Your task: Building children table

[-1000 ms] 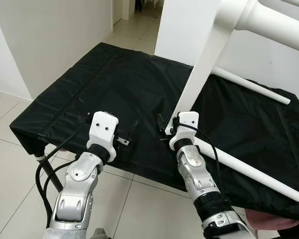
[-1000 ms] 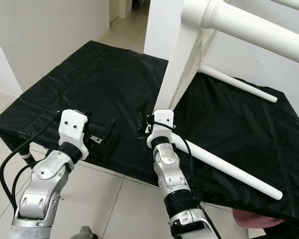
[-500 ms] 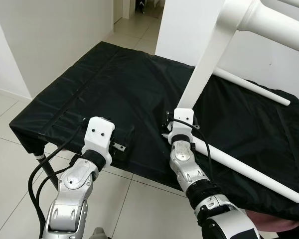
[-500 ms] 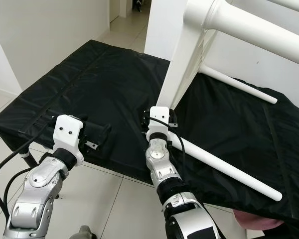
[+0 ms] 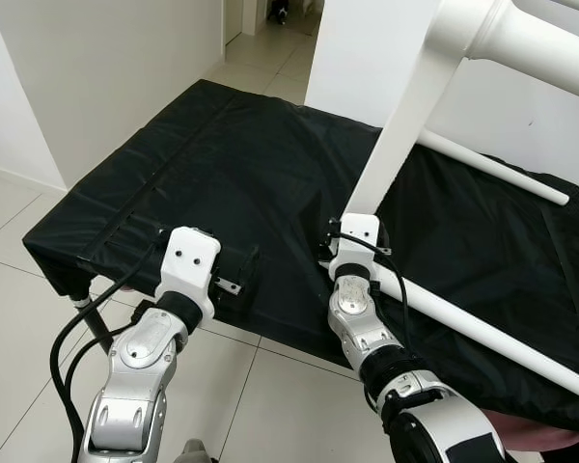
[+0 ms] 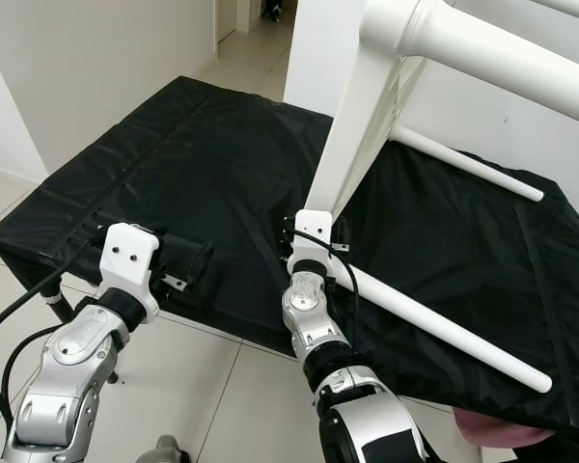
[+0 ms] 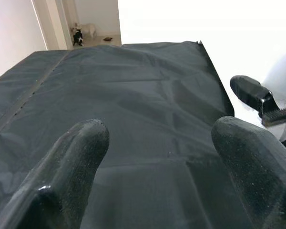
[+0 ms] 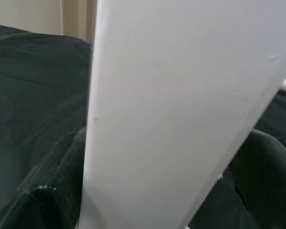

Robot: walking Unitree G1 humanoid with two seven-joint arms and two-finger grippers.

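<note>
A white table frame stands on a black cloth-covered surface (image 5: 222, 164). Its flat white slat (image 5: 396, 135) rises steeply from the cloth to a thick round rail (image 5: 536, 48). A long round white leg (image 5: 482, 333) lies across the cloth toward the right front, and a second leg (image 5: 492, 169) lies farther back. My right gripper (image 5: 334, 247) is at the slat's foot, open around the slat (image 8: 171, 95) with a finger (image 8: 47, 191) on each side. My left gripper (image 5: 237, 272) hovers open over the cloth near its front edge, fingers (image 7: 76, 162) wide apart and holding nothing.
The cloth's front edge (image 5: 270, 333) drops to a tiled floor (image 5: 19, 328). White walls stand to the left and behind, with a doorway (image 5: 270, 14) at the back. A pink object (image 5: 550, 439) shows at the lower right. A small animal (image 7: 78, 36) is in the doorway.
My left gripper has sunk a little toward the cloth's front edge. The right gripper stays at the slat's foot while its forearm has swung in beneath it.
</note>
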